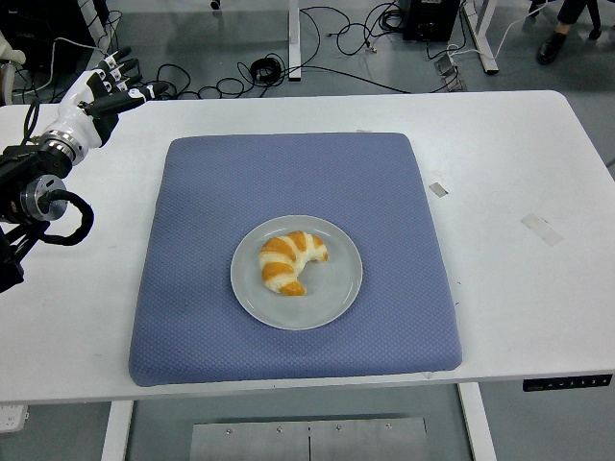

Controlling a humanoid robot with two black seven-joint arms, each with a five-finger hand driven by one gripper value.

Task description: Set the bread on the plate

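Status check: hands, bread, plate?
Left hand open, empty, far-left table corner. Right arm out of view. Croissant on plate. Nothing in the way.
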